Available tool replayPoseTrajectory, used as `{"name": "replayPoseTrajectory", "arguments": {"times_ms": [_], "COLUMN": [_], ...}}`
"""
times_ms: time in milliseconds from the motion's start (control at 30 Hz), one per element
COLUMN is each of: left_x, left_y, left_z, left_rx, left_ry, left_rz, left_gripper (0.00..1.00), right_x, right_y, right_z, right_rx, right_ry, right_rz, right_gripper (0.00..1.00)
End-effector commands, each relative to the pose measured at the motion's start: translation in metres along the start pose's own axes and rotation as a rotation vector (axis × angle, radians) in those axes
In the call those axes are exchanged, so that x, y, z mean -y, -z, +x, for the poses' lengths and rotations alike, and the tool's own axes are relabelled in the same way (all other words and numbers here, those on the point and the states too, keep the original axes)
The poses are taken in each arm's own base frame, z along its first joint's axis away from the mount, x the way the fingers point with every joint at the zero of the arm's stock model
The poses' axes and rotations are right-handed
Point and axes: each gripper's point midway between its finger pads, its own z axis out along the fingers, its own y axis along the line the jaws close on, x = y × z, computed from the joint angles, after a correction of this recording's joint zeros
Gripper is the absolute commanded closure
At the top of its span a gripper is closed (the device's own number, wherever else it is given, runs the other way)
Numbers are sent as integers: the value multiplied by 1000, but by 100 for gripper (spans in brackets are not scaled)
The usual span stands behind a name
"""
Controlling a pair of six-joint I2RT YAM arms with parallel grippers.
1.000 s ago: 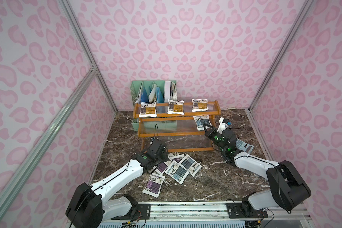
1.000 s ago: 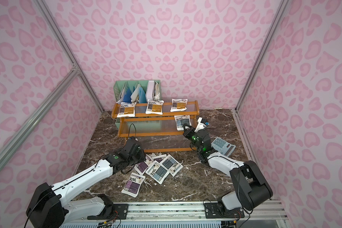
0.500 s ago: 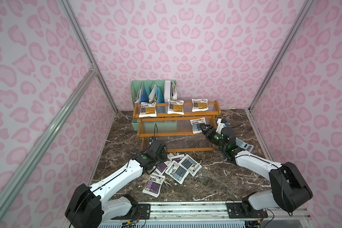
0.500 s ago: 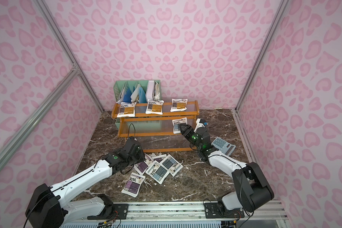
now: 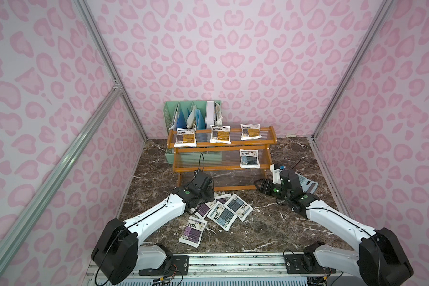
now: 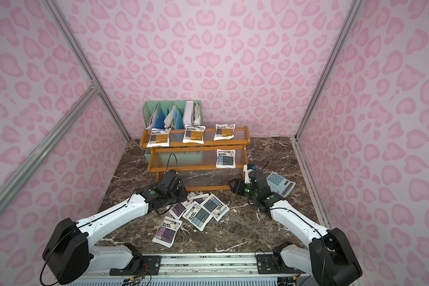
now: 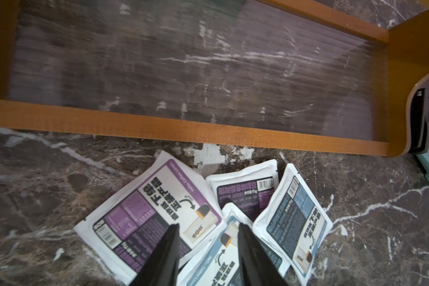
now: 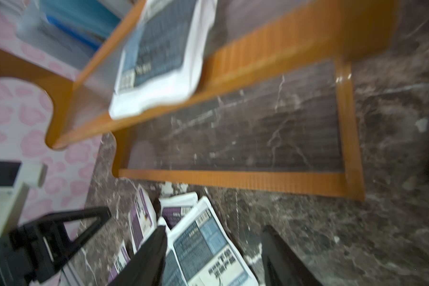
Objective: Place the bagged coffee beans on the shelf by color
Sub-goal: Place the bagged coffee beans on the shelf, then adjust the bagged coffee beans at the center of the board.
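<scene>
The left gripper (image 7: 208,229) hovers with jaws partly parted and empty above the loose pouches (image 5: 223,214) at frame centre (five, purple and blue-grey). The right gripper (image 8: 214,229) gapes wide. The shelf (image 5: 221,169) carries three orange pouches (image 5: 220,134) on top and one blue-grey pouch (image 5: 249,158) mid-right.

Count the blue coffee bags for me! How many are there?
3. The first bag lies on the middle tier of the shelf, near its right end. The second bag and third bag overlap on the table before the shelf. The left arm may hide more.
</scene>
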Motion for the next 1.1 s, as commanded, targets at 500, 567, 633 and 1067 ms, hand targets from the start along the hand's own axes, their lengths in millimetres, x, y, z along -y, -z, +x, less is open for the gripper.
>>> {"name": "replayPoseTrajectory", "arguments": {"times_ms": [500,567,633,1067], "left_x": [78,79,81,59], "left_y": [-52,-56,-60,-68], "left_z": [51,56,59,78], "left_rx": [-282,-303,-323,-412], "left_ry": [-147,-157,-166,-212], "left_rz": [263,271,281,177], "left_gripper": [52,52,52,62], "right_x": [-11,-14,-17,-30], "right_y": [-19,-23,-26,-23], "right_z": [94,103,110,119], "right_rx": [-332,-365,-393,-416], "right_ry": [227,250,271,319], "right_rz": [-141,-150,-154,-196], "right_gripper": [54,54,55,56]}}
